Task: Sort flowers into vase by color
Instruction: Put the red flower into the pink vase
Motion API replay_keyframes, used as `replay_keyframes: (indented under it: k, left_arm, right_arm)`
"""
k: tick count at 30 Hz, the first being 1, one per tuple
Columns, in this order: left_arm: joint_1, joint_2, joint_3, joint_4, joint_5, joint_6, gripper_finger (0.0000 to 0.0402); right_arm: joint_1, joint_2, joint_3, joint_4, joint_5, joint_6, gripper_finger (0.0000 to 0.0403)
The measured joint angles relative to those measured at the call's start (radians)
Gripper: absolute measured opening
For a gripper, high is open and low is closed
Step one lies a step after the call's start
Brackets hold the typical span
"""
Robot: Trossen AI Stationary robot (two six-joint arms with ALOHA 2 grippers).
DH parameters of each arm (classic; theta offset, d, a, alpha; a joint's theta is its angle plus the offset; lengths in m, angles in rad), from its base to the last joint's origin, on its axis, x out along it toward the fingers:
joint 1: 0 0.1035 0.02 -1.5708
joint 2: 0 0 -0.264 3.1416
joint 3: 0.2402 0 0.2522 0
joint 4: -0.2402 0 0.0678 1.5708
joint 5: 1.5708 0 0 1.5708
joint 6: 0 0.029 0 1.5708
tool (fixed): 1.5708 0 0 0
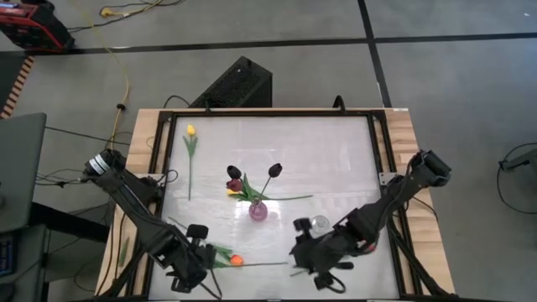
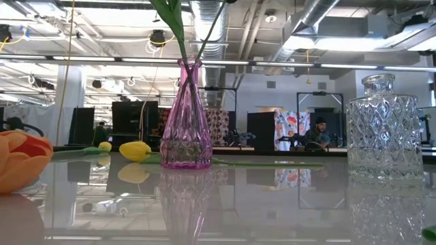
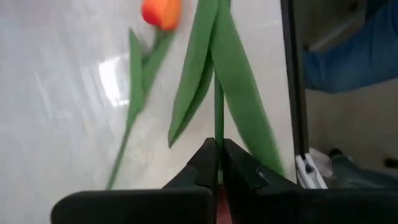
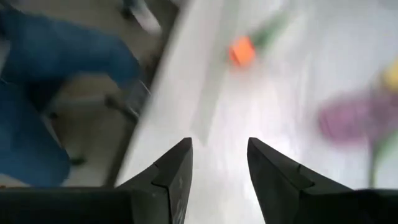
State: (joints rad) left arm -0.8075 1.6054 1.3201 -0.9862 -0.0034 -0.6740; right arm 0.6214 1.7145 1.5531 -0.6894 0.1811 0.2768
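Note:
My left gripper [image 1: 204, 249] [image 3: 217, 149], near the table's front left, is shut on a green flower stem [image 3: 218, 106] with long leaves; the flower's head is out of view. Beside it an orange tulip [image 1: 236, 260] [image 3: 161, 12] lies on the table. The pink vase [image 1: 258, 210] [image 2: 185, 116] holds dark tulips [image 1: 273, 170]. One yellow tulip [image 1: 232, 191] lies at the foot of the pink vase, another [image 1: 190, 131] at the far left. My right gripper [image 1: 295, 243] [image 4: 219, 146] hovers open, with nothing in it, near a clear glass vase [image 1: 319, 224] [image 2: 383, 126]. My left gripper pinches the bare stem [image 3: 218, 134] above its leaves, between the two fingertips. It comes steeply from above, and the stem runs on past the fingertips toward the table's right. Whether the rest of the flower touches the table I cannot tell.
A black frame [image 1: 379, 168] borders the white tabletop. A person in blue trousers [image 3: 354, 56] [image 4: 37, 81] stands at the table's near edge. Open tabletop lies along the far side and at the right.

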Motion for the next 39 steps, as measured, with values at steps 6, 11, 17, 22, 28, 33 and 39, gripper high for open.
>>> replay_keyframes:
  k: [6, 11, 17, 22, 28, 33, 39]
  left_arm:
    - [0.0, 0.0, -0.031, 0.004, -0.032, -0.074, 0.0]
    - [0.042, 0.0, -0.044, 0.008, -0.02, -0.062, 0.0]
    - [0.093, 0.0, -0.045, 0.009, -0.029, -0.015, 0.0]
    - [0.125, 0.0, -0.045, 0.015, -0.048, 0.027, 0.0]
    - [0.136, 0.0, -0.045, 0.016, -0.046, 0.051, 0.0]
    - [0.136, 0.0, -0.045, 0.015, -0.045, 0.053, 0.0]
    - [0.136, 0.0, -0.045, 0.013, -0.041, 0.053, 0.0]
  right_arm:
    - [-0.061, 0.001, -0.001, -0.087, 0.004, 0.148, 0.0179]
    - [-0.109, 0.001, -0.001, 0.036, 0.005, 0.117, 0.0179]
    - [-0.18, 0.058, 0.001, 0.093, -0.011, 0.109, 0.0179]
    - [-0.217, 0.166, 0.004, 0.148, -0.13, 0.092, 0.0179]
    - [-0.225, 0.265, 0.064, 0.136, -0.158, 0.077, 0.0179]
    - [-0.229, 0.301, 0.09, 0.111, -0.157, 0.065, 0.0171]
    - [-0.233, 0.297, 0.09, 0.083, -0.158, 0.07, 0.0119]
